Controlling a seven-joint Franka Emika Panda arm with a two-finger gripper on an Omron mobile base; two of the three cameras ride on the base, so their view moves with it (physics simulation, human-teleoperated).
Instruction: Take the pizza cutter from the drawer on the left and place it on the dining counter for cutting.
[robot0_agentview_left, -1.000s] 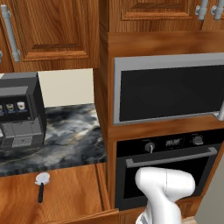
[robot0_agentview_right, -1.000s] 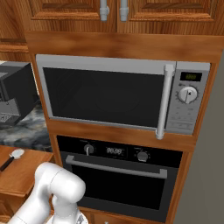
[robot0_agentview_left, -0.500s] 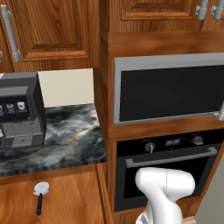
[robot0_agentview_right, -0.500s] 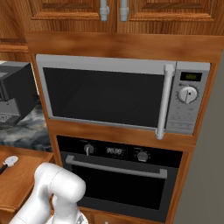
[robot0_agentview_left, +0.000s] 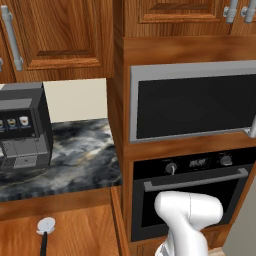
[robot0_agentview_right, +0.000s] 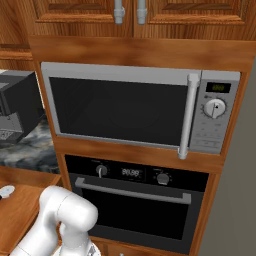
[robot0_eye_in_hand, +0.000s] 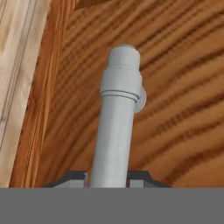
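Observation:
The drawer (robot0_agentview_left: 80, 231) stands pulled out at the lower left, its reddish-brown wooden floor showing. The pizza cutter (robot0_agentview_left: 45, 227) lies inside it, round grey blade toward the counter and dark thin handle running to the frame's bottom edge; its blade (robot0_agentview_right: 6, 191) also peeks in at the left edge of the right base view. In the hand view the silver bar handle (robot0_eye_in_hand: 117, 113) runs up between my fingertips (robot0_eye_in_hand: 141, 177). My gripper (robot0_eye_in_hand: 108, 178) is shut on this bar, low below the arm's white elbow (robot0_agentview_left: 187, 212). The dining counter is out of view.
A black coffee machine (robot0_agentview_left: 22, 125) stands on the marbled counter (robot0_agentview_left: 82, 160) behind the drawer. To the right a wooden column holds the microwave (robot0_agentview_right: 130, 107) and a black oven (robot0_agentview_right: 137, 202). Wooden cabinets (robot0_agentview_left: 60, 35) hang above.
The drawer has slid further out toward me, carrying the pizza cutter lower in the left base view and leftward in the right base view. The arm's elbow barely moved.

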